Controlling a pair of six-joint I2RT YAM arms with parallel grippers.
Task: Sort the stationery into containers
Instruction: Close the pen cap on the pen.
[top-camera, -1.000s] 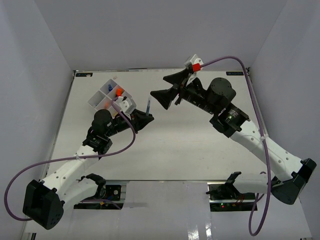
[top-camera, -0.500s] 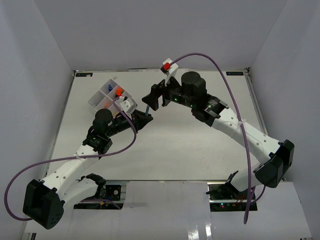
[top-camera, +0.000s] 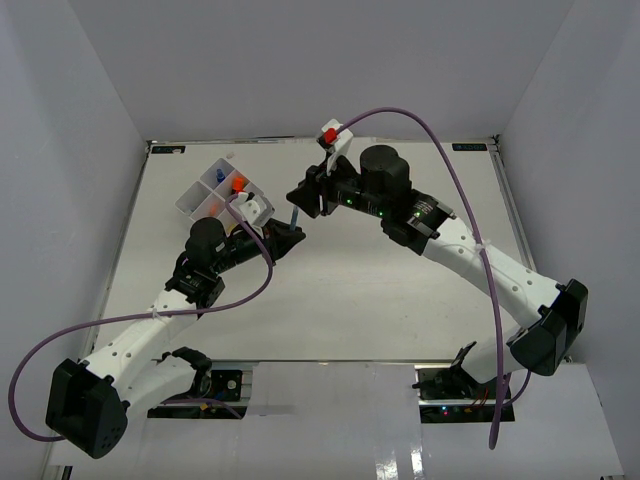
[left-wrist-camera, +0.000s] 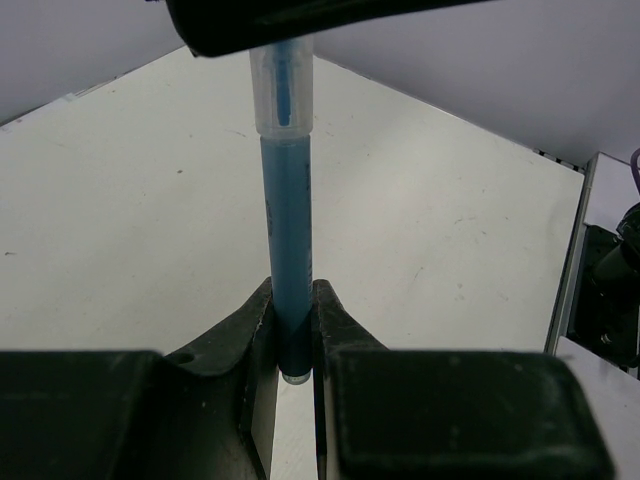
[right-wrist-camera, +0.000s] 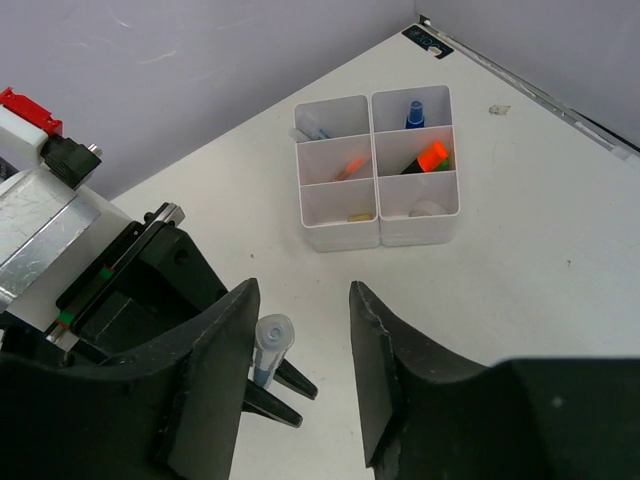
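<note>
My left gripper (left-wrist-camera: 292, 290) is shut on the lower end of a thin blue pen (left-wrist-camera: 285, 230) and holds it upright above the table. From above, my right gripper (right-wrist-camera: 303, 290) stands open with one jaw on each side of the pen's clear cap (right-wrist-camera: 272, 335). The cap lies against its left finger, with a gap to the other. In the top view the two grippers meet at the pen (top-camera: 295, 215), right of the white divided tray (top-camera: 192, 207). The tray (right-wrist-camera: 340, 232) holds an orange highlighter (right-wrist-camera: 432, 155), a blue-capped bottle (right-wrist-camera: 414, 110) and a small eraser (right-wrist-camera: 358, 215).
The tray sits at the table's back left, near the left wall. A small white scrap (right-wrist-camera: 497, 109) lies on the table beyond it. Purple cables (top-camera: 440, 140) arch over both arms. Grey walls enclose the table on three sides.
My right arm swung left and came down over the pen's cap, and its jaws narrowed around it. The left arm has kept still with the pen.
</note>
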